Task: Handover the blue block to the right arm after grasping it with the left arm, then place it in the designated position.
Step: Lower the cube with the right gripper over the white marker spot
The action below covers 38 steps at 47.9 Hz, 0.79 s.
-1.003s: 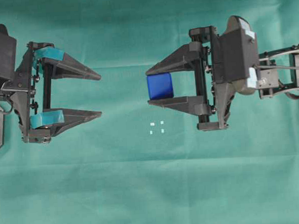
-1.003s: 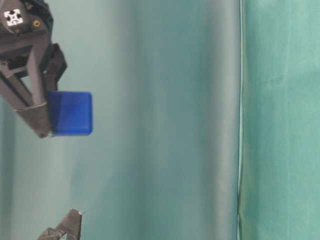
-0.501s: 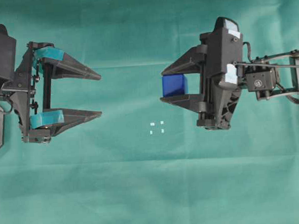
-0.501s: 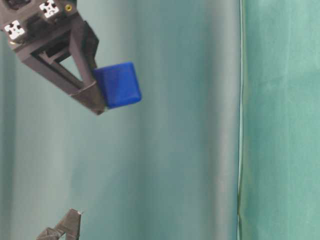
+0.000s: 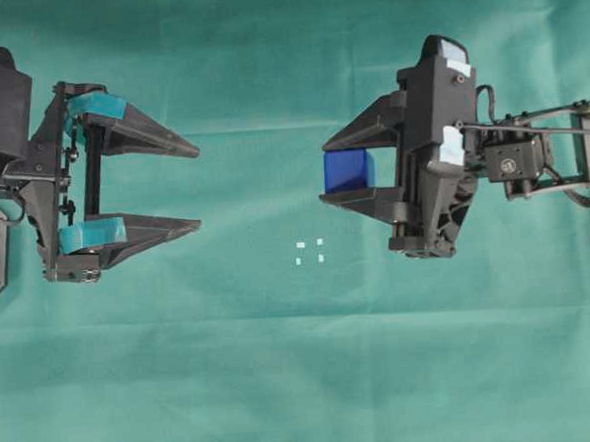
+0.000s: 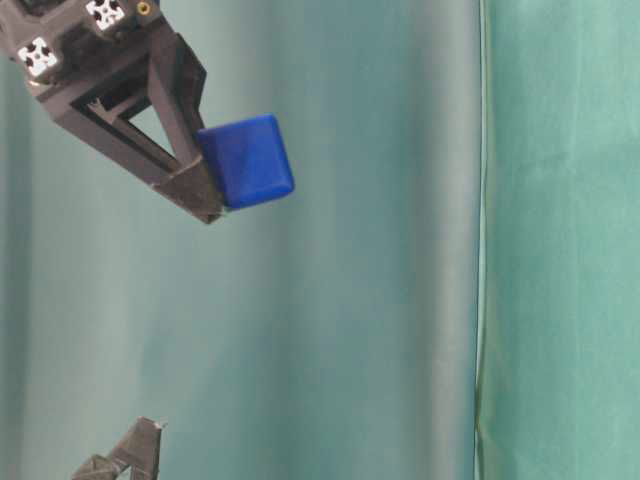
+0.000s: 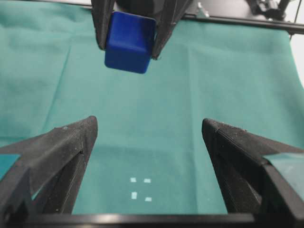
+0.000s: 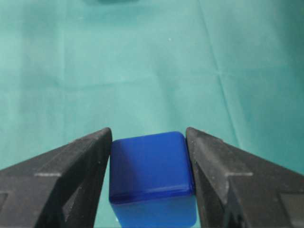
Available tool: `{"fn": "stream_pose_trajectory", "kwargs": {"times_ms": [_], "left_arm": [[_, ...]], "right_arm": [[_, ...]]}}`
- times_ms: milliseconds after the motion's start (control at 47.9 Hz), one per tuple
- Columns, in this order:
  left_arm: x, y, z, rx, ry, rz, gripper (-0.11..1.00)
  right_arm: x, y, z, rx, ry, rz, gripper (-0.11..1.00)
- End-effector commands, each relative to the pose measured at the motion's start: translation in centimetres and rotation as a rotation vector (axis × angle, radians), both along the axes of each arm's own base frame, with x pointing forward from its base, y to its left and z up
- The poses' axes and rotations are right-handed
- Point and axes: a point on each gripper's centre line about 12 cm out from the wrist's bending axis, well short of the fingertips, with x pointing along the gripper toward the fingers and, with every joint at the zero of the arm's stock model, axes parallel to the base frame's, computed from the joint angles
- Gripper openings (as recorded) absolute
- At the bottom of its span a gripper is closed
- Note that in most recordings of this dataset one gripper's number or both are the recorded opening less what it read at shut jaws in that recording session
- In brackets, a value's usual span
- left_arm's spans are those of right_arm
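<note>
I am the robot, and my right gripper (image 5: 324, 172) is squeezing the blue block (image 5: 348, 170) tight between its two black fingers. The block sits right at the tips, touching both fingers, and it hangs in the air above the green cloth (image 5: 305, 381). From the side, the block looks tipped, with one corner pointing down. In my right wrist view the blue block (image 8: 152, 173) fills the gap between the fingers, with one finger pressed on each side. My left gripper (image 5: 198, 187) holds nothing. Its two fingers with the teal pads (image 5: 92, 234) stand wide apart, and it waits on the left side, well away from the block. The spot for the block is four tiny white marks (image 5: 310, 252) that make a little square on the cloth. The marks lie between my two grippers, a bit nearer to the right one. The block is up high and off to the side of the marks, not on them.
</note>
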Motion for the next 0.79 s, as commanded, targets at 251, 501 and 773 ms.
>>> {"fn": "stream_pose_trajectory", "kwargs": {"times_ms": [251, 501, 773], "left_arm": [[0.2, -0.1, 1.4, 0.003, -0.043, -0.004, 1.00], [0.2, -0.1, 1.4, 0.003, -0.040, -0.004, 1.00], [0.2, -0.1, 1.4, 0.001, -0.041, -0.003, 1.00]], "right_arm": [[1.6, 0.4, -2.2, 0.014, 0.027, 0.014, 0.55], [3.2, 0.7, -5.8, 0.051, 0.080, 0.011, 0.55], [5.3, 1.2, -10.7, 0.085, 0.106, 0.047, 0.55]]}}
